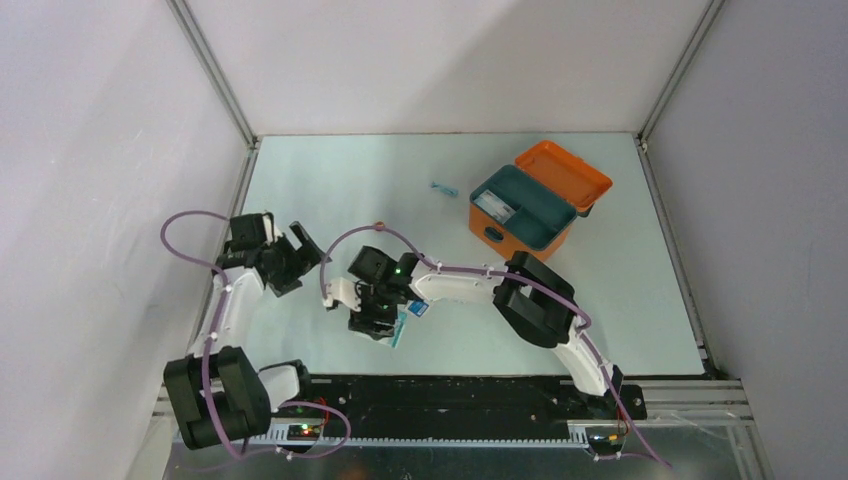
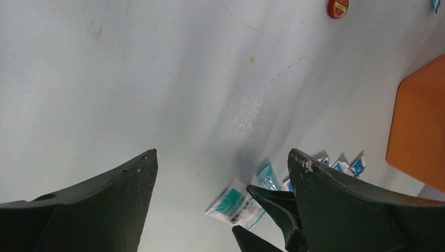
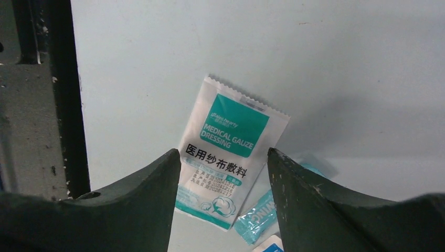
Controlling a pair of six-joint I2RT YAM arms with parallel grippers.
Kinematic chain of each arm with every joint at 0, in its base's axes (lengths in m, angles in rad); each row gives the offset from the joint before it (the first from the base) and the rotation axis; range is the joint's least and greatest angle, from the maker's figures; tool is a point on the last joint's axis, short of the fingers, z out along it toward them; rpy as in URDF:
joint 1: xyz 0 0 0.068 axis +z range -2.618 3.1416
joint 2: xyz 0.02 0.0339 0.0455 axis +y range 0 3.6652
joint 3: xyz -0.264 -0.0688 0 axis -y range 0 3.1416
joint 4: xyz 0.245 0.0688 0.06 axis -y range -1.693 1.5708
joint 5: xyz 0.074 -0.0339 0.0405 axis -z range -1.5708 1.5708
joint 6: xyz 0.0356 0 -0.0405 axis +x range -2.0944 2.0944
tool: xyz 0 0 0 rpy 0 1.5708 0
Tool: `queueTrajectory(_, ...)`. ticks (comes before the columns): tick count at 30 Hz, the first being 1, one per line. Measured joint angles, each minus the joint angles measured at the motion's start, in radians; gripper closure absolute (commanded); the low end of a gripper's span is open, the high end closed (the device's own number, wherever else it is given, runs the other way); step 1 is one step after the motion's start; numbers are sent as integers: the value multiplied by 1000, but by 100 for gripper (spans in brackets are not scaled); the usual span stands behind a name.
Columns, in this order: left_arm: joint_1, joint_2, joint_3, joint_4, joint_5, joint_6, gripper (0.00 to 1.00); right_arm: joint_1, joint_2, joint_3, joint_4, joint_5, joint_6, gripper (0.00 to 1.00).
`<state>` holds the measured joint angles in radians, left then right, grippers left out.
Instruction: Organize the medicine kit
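The medicine kit (image 1: 508, 238) is an orange case at the back right of the table, its lid (image 1: 566, 172) swung open and a teal divided tray (image 1: 535, 205) inside. In the left wrist view its orange side (image 2: 420, 126) shows at the right edge. A white and teal gauze packet (image 3: 231, 142) lies flat on the table between the fingers of my right gripper (image 3: 224, 152), which is open and low over it. My left gripper (image 2: 223, 152) is open and empty, hovering to the left of that packet (image 2: 236, 202).
A teal packet (image 3: 260, 212) and small blue-white sachets (image 2: 341, 165) lie beside the gauze. A red round item (image 2: 338, 8) and a small blue item (image 1: 443, 188) sit farther back. The black rail (image 1: 450, 395) runs along the near edge.
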<state>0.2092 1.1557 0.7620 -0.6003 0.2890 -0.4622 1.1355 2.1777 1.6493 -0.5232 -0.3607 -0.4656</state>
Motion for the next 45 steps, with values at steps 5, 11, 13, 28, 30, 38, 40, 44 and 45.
queueTrajectory(5,35,-70,-53,0,5,-21,3,4,1,-17,36,17,-37,66)
queueTrajectory(11,39,-78,-59,6,14,-37,4,9,1,-30,67,24,-55,100)
queueTrajectory(13,39,-70,-59,9,22,-37,5,13,1,-30,73,35,-60,100)
queueTrajectory(28,40,-35,-58,16,9,-36,7,-23,-175,-27,-24,55,-71,100)
queueTrajectory(30,40,-20,-56,16,4,-35,7,-36,-256,-30,-34,50,-78,100)
queueTrajectory(38,33,90,-3,24,36,17,14,-173,-578,-120,-76,34,-112,100)
queueTrajectory(40,18,116,21,23,37,61,13,-261,-610,-121,-88,32,-123,100)
queueTrajectory(44,-42,126,60,23,37,154,13,-437,-618,-121,-97,44,-151,100)
queueTrajectory(45,-60,126,69,23,37,175,13,-473,-617,-121,-100,48,-160,100)
